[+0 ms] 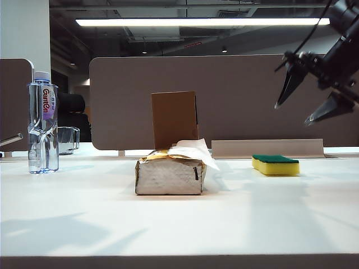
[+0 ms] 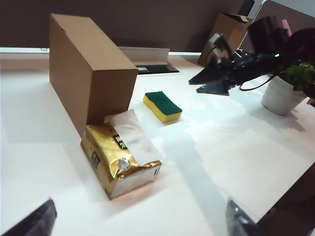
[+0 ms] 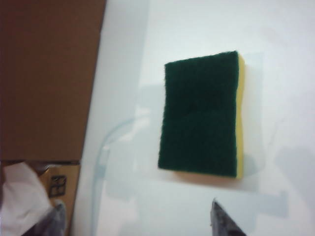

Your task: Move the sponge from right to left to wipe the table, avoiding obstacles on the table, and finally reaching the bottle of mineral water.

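On the far left of the wide white worktop [image 1: 179,224], a tall clear plastic bottle of mineral water [image 1: 43,124] with a white cap and red lettering, upright; just behind it, a short clear glass container [image 1: 68,140]. Near the middle, a crumpled silvery tissue pack [image 1: 170,175] with a gold top and white tissue sticking out, lying on the worktop; directly behind it and touching or nearly so, an upright brown cardboard box [image 1: 174,119]. Further right, well apart from the tissue pack, a small rectangular sponge [image 1: 275,165] of thick yellow foam, flat on the worktop with the dark green scouring layer facing up, untouched. Above and to the right of the sponge, the right tool [image 1: 305,103], black, in the air with both pointed fingers spread wide and nothing between them. Behind everything, grey-brown divider panels [image 1: 235,95]. From the left wrist view, the left tool [image 2: 140,223] with only two dark fingertips showing at the frame edge, far apart and empty, above the near part of the worktop in front of the tissue pack [image 2: 120,160]; beyond, the box [image 2: 88,69], the sponge [image 2: 162,105] and the right tool [image 2: 210,83]; a white pot with a green plant [image 2: 285,91] at the far side. From the right wrist view, the sponge [image 3: 202,120] seen straight from above, green face up.
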Robot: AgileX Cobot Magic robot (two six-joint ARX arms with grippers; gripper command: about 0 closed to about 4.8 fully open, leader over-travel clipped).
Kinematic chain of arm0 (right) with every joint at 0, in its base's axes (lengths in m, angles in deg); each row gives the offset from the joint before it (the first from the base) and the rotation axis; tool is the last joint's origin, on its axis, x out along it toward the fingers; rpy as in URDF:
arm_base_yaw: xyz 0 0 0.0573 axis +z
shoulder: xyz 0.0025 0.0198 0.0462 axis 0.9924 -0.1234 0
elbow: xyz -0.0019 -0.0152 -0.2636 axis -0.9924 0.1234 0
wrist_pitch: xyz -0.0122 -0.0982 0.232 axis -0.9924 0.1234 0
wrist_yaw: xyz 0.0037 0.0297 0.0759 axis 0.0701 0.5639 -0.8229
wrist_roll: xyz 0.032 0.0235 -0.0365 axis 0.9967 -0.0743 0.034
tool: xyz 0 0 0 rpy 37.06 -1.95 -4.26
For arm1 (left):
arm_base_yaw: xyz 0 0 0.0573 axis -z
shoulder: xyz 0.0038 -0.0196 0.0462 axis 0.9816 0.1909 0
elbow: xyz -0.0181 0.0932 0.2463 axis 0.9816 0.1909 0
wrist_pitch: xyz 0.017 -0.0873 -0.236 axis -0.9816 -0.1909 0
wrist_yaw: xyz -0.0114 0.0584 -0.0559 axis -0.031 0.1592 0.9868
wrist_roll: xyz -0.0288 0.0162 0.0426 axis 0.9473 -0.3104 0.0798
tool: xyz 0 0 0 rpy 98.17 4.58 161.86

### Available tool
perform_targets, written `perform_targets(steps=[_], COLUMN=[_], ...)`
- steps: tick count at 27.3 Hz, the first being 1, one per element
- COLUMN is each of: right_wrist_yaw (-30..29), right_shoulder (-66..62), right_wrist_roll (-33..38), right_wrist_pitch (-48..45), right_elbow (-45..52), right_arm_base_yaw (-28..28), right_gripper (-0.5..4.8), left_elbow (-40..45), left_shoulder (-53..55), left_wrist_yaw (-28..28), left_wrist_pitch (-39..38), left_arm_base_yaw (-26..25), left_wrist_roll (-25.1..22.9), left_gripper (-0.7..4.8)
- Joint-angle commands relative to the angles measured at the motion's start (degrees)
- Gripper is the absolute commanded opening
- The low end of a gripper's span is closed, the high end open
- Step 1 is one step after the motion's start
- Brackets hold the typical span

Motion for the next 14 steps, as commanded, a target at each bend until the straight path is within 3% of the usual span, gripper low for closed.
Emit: perform_targets(steps=[1, 14], right_wrist_yaw=[-0.07, 1.79], right_shoulder=[-3.74, -15.43], right_wrist_roll=[-1.42, -1.53], right_wrist_pitch=[-0.81, -1.55], right_elbow=[-2.80, -9.94], right_arm_base_yaw=[-0.04, -0.02], right_gripper=[3.78, 3.78], left_elbow=[-1.66, -5.25], left_shoulder=[1.49, 4.39], left_wrist_yaw=[0.33, 0.42], left_wrist_pitch=[0.28, -1.25], left_arm_base_yaw=[-0.02, 0.02], left_wrist_roll=[-0.61, -0.63], left_gripper=[4.44, 4.44])
